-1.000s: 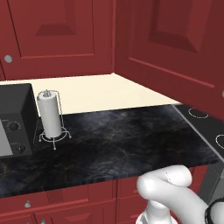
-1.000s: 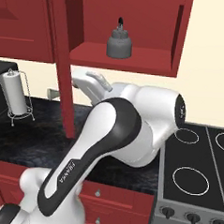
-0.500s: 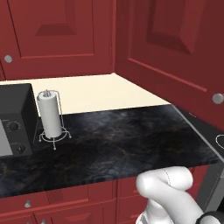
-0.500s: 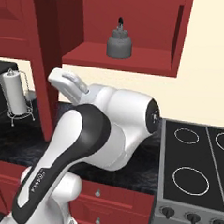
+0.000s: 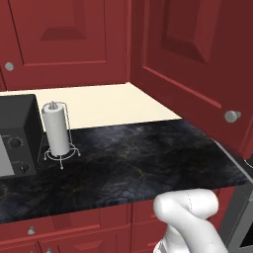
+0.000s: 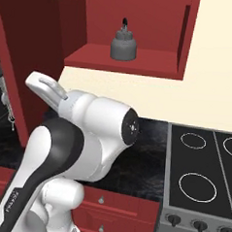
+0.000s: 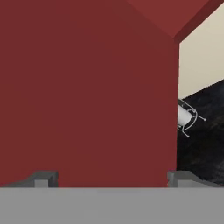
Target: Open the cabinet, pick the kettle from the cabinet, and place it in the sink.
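End effector (image 7: 112,177) released, jaws wide, facing smooth red cabinet (image 7: 87,87) door; squat grey metal kettle (image 6: 123,45) on open shelf.

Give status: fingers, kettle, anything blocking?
Fingers open, empty, facing the cabinet door. Kettle upright on open cabinet shelf, untouched. Door swung wide; nothing in front of the kettle.

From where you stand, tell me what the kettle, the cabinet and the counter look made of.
Kettle: seemingly metal, matte grey, evenly shaded, with a dark top handle.
Cabinet: likely painted or stained wood, dark red; its open door has a raised panel and a silvery round knob.
Counter: looks like polished stone, black with faint pale veins.
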